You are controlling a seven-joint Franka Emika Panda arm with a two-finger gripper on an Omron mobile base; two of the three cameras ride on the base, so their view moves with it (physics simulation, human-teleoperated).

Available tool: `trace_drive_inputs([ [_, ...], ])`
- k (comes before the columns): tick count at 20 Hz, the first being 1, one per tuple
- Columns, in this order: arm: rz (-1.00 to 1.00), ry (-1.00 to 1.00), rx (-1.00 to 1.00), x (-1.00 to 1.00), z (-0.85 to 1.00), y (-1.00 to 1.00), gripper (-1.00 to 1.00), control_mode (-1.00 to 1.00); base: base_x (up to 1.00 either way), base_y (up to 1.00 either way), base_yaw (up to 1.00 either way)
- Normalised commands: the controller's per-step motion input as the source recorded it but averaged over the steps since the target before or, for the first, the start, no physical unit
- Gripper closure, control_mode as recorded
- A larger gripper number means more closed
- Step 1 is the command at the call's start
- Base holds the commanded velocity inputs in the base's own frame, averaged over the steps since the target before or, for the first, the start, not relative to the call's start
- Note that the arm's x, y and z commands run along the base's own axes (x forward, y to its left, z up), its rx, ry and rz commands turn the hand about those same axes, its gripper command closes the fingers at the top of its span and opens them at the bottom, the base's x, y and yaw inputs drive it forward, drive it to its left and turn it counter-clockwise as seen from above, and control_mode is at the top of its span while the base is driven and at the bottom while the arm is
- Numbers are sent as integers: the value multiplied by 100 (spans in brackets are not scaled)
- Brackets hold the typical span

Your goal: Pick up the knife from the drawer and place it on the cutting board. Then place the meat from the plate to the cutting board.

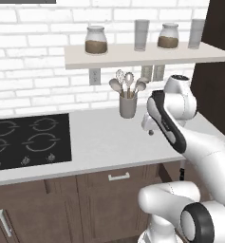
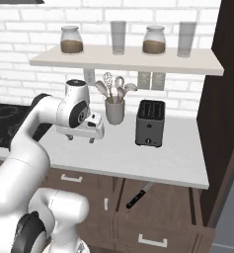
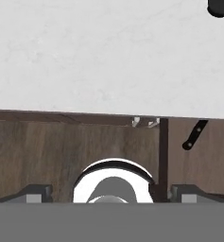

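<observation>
The knife [image 2: 138,194], with a black handle and grey blade, lies at a slant in the open drawer [image 2: 163,202] under the counter's right end. In the hand view the knife [image 3: 194,134] shows just below the counter edge, right of centre. My gripper [image 2: 80,138] hangs open and empty a little above the white counter [image 2: 153,158], well left of the drawer, with its fingertips [image 3: 38,193] wide apart. From the left base view the gripper [image 1: 149,129] is partly hidden behind my forearm. The cutting board, the meat and the plate are out of view.
A dark toaster [image 2: 150,123] and a grey utensil holder [image 2: 115,111] stand at the back of the counter. A black cooktop [image 1: 28,140] lies to the left. The wall shelf [image 2: 128,59] carries jars and glasses. A tall dark cabinet [image 2: 227,99] bounds the right.
</observation>
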Motion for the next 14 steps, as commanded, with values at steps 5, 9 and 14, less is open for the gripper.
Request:
trace_drive_inputs([
  [5,-5,0,2,0,-25,-86,-100,-100,0,0,0],
  [9,-8,5,-2,1,-23,-82,-100,-100,0,0,0],
  [14,-2,6,-4,3,-28,-83,-100,-100,0,0,0],
])
